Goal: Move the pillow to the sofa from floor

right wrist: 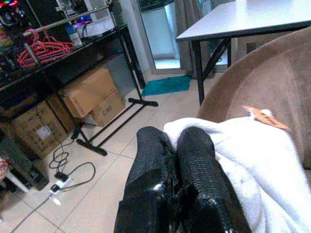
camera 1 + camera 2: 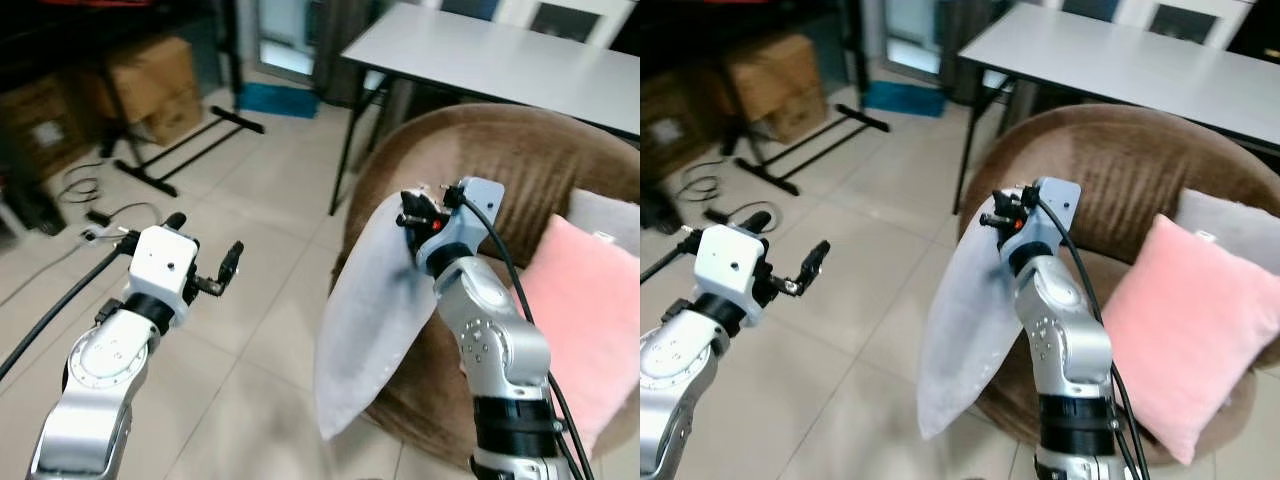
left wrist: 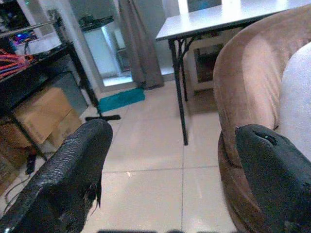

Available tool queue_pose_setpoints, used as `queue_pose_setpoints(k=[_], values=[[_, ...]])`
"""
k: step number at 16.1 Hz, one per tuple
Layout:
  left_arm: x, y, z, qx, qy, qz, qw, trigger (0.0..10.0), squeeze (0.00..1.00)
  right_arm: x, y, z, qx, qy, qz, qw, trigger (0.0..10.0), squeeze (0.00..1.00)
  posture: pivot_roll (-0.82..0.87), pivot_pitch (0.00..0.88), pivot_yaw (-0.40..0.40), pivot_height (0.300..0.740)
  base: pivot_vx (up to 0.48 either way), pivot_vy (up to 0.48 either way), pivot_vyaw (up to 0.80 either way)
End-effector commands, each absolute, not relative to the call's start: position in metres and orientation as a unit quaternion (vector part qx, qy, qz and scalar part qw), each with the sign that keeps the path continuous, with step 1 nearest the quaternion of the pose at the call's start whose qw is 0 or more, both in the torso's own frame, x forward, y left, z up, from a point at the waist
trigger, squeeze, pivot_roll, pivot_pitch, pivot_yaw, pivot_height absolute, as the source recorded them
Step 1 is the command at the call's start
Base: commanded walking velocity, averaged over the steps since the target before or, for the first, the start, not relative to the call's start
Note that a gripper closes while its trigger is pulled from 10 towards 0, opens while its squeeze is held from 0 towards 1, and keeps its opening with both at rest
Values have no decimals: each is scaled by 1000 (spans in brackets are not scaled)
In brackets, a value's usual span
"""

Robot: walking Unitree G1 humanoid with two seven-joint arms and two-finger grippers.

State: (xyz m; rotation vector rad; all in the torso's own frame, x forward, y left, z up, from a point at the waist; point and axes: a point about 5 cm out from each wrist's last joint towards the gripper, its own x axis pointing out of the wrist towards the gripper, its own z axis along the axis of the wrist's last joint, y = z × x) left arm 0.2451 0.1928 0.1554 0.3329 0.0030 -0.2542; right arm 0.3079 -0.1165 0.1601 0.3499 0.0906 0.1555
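A pale grey pillow (image 2: pixel 370 320) hangs upright against the front left edge of the brown round sofa (image 2: pixel 500 150), its lower end off the floor. My right gripper (image 2: pixel 412 208) is shut on the pillow's top corner; the right wrist view shows both black fingers (image 1: pixel 194 145) pinched together on the cloth, near an orange tag (image 1: pixel 265 116). My left gripper (image 2: pixel 205 238) is open over the tiled floor, left of the pillow and apart from it, with nothing between its fingers.
A pink pillow (image 2: pixel 590 320) and a grey cushion (image 2: pixel 605 215) lie on the sofa seat. A grey table (image 2: pixel 500 60) stands behind the sofa. Cardboard boxes (image 2: pixel 155 85), a black rack base (image 2: pixel 180 150) and cables (image 2: pixel 90 200) occupy the floor at left.
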Motion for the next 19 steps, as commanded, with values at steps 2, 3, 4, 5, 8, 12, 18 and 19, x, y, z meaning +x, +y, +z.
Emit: queue_pose_setpoints(k=[2, 3, 4, 5, 8, 12, 18, 19], values=[[245, 192, 157, 166, 2, -133, 977, 10000, 0, 311, -116, 175, 171, 6, 88, 981, 10000, 0, -43, 0, -50, 740, 294, 0, 0], [245, 192, 157, 165, 2, -134, 977, 10000, 0, 310, -115, 174, 168, 6, 88, 982, 10000, 0, -44, 0, -49, 740, 315, 0, 0], [245, 191, 157, 165, 2, -135, 977, 10000, 0, 310, -116, 173, 168, 7, 87, 982, 10000, 0, -45, 0, -48, 740, 315, 0, 0], [245, 191, 157, 165, 3, -136, 977, 10000, 0, 310, -116, 173, 168, 8, 86, 982, 10000, 0, -47, 0, -46, 740, 319, 0, 0], [245, 191, 156, 166, 5, -141, 976, 10000, 0, 309, -119, 170, 168, 13, 77, 983, 10000, 0, -52, 0, -37, 740, 319, 0, -727], [246, 191, 155, 167, 7, -147, 975, 10000, 0, 309, -120, 170, 167, 11, 72, 983, 10000, 0, -54, 0, -35, 740, 321, 0, -800], [246, 188, 155, 164, 8, -156, 974, 10000, 0, 307, -122, 171, 166, 9, 69, 984, 10000, 0, -54, 0, -35, 740, 321, 0, -800], [246, 189, 155, 164, 7, -157, 974, 10000, 0, 307, -123, 171, 166, 8, 68, 984, 10000, 0, -56, 0, -35, 740, 322, 0, -800]])
